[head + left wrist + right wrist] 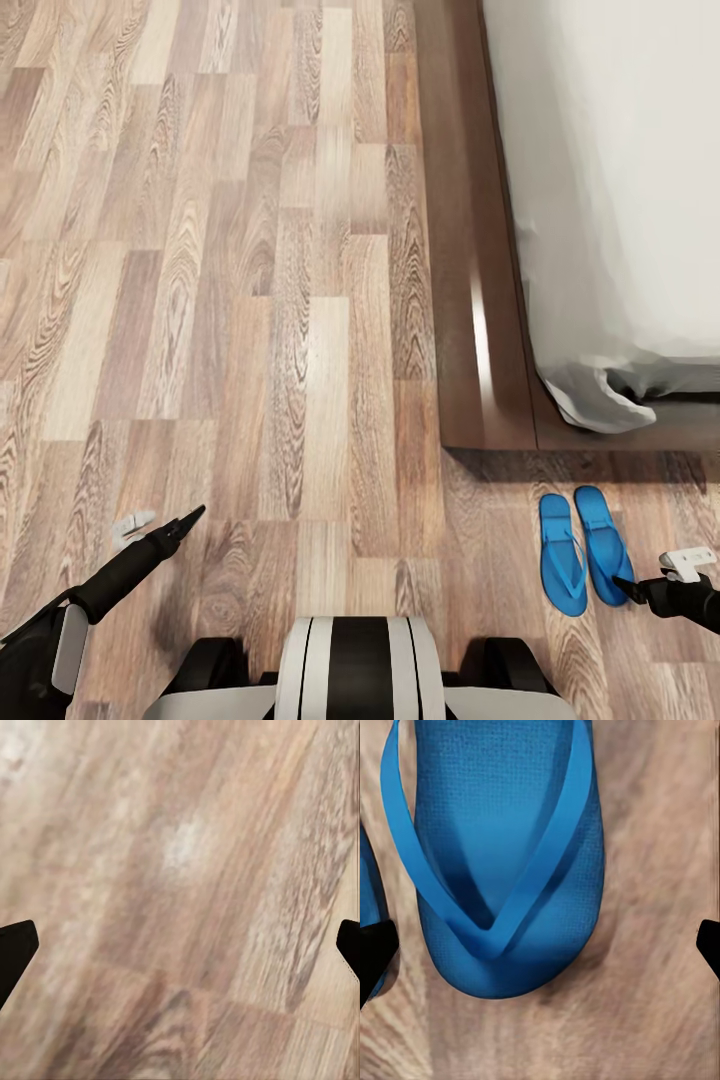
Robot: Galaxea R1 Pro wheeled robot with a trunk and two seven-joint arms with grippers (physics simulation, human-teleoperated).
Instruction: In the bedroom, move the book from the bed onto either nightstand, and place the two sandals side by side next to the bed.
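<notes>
Wood floor (250, 300), sandals (582, 548) beside bed (600, 200)

Wood-plank flooring (250, 300) in mixed tan and grey-brown boards is running away from the camera, its grain showing strongly. A soft sheen of light is lying across the middle boards, blurring them slightly.

The 2 sandals (582, 548) are laid side by side on the floor (250, 300), just before the corner of the bed (480, 300), near the right gripper (640, 590).
</notes>
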